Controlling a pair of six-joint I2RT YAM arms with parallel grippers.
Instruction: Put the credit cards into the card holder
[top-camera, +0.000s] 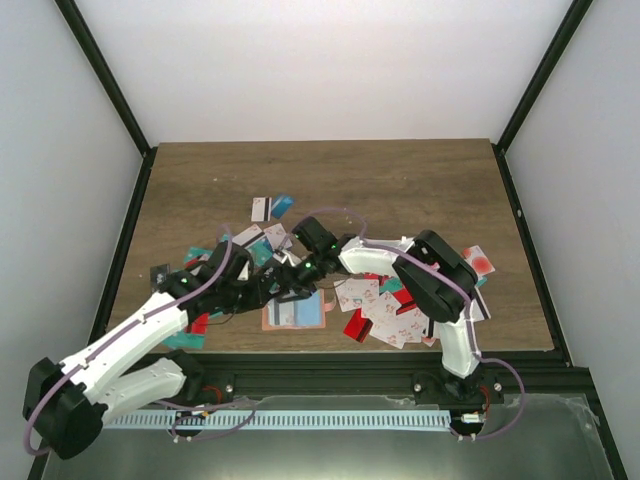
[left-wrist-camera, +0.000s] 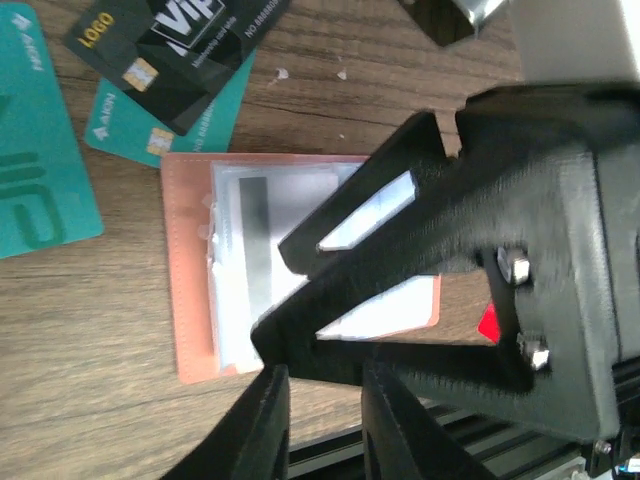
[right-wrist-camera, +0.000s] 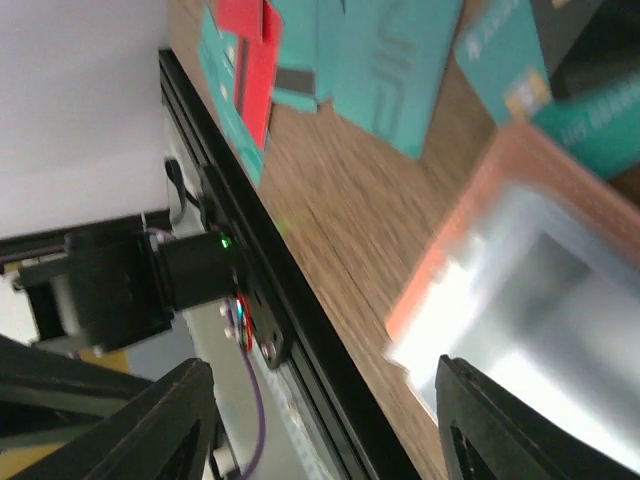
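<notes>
The salmon-pink card holder (top-camera: 296, 316) lies open near the table's front edge, with its clear inner pockets facing up. It shows in the left wrist view (left-wrist-camera: 190, 300) and, blurred, in the right wrist view (right-wrist-camera: 470, 215). My right gripper (top-camera: 300, 272) hangs just above it, jaws wide open and empty (right-wrist-camera: 330, 430). Its black fingers (left-wrist-camera: 420, 240) cover part of the holder's back edge. My left gripper (top-camera: 272, 288) is above the holder's back-left corner, jaws a little apart with nothing between them (left-wrist-camera: 320, 420). Credit cards (top-camera: 385, 300) lie scattered around.
Teal cards (left-wrist-camera: 40, 170) and a black VIP card (left-wrist-camera: 180, 40) lie left of the holder. Red (right-wrist-camera: 250, 50) and teal cards (right-wrist-camera: 380, 60) lie by the black front rail (right-wrist-camera: 300, 300). More cards (top-camera: 265, 225) lie behind the holder. Black frame posts stand at both sides.
</notes>
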